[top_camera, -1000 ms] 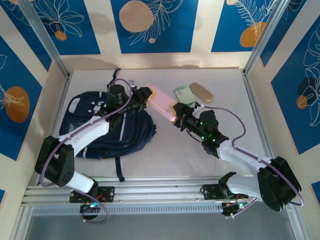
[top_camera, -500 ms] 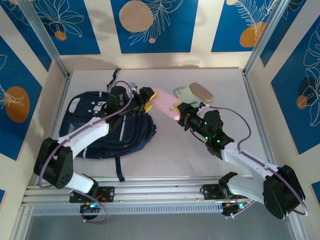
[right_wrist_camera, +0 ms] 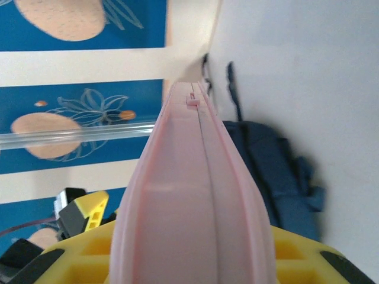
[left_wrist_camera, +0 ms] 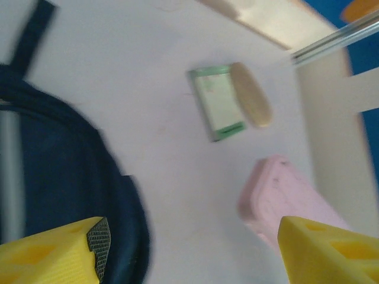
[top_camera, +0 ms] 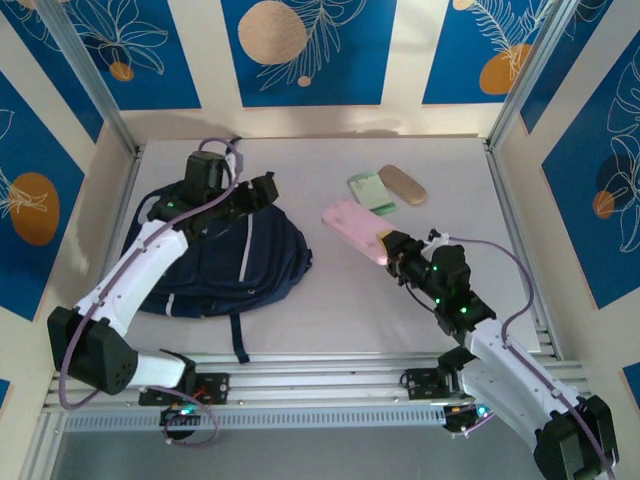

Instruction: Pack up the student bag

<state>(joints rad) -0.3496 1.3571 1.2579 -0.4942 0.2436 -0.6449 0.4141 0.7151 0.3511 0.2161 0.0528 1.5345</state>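
Blue leaf-patterned walls ring a pale table [top_camera: 420, 300]. From above, we see the student bag [top_camera: 215, 265] lying flat on the left half, the left gripper [top_camera: 262, 190] hovering over its far edge. The right gripper [top_camera: 385, 243] clamps one end of a pink case [top_camera: 350, 222], near a green booklet [top_camera: 368, 190] and a tan pouch [top_camera: 402, 183]. In the left wrist view, yellow fingers [left_wrist_camera: 59, 257] stand wide apart, nothing between. In the right wrist view, the case sits edge-on in the grip, aimed towards the bag. We judge the left gripper has just handed it to the right; next the bag's mouth needs holding wide
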